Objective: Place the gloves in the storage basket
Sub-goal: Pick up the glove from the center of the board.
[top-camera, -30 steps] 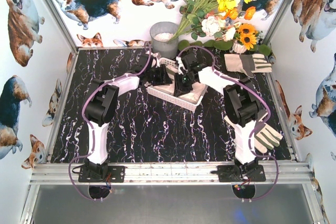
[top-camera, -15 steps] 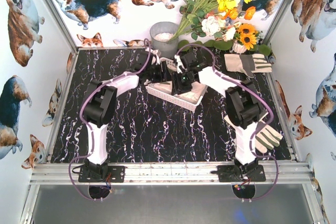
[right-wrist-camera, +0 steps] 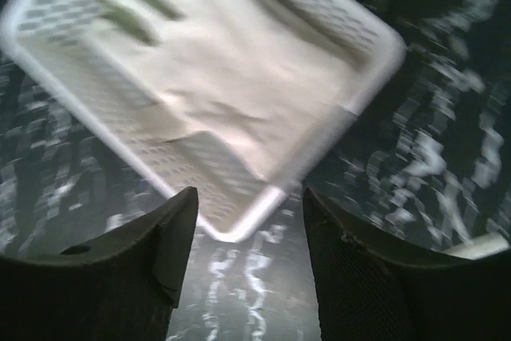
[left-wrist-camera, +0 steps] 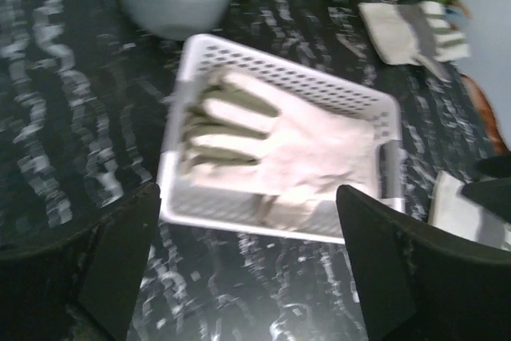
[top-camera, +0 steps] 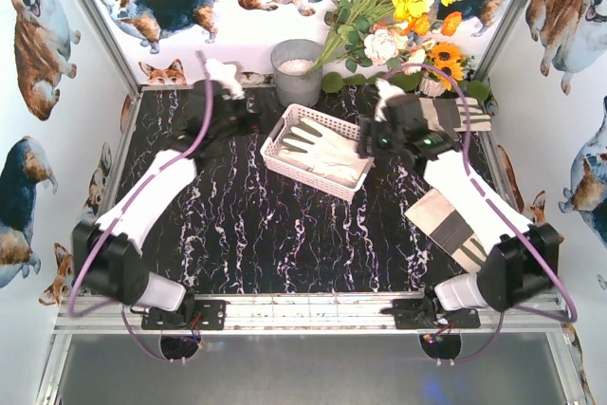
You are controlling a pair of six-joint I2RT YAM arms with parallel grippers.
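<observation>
We see the left gripper (left-wrist-camera: 247, 194) spread wide, holding nothing; beyond its jaws sits the storage basket (left-wrist-camera: 353, 95), glove (left-wrist-camera: 297, 149) inside. Right gripper (right-wrist-camera: 249, 197) is parted and empty, with the basket ahead.

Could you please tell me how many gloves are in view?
3: one glove in the basket, one at the back right, one at the near right. Others may lie hidden.

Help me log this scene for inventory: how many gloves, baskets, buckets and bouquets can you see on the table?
Gloves: 3
Storage basket: 1
Grey bucket: 1
Flower bouquet: 1
Total: 6
</observation>
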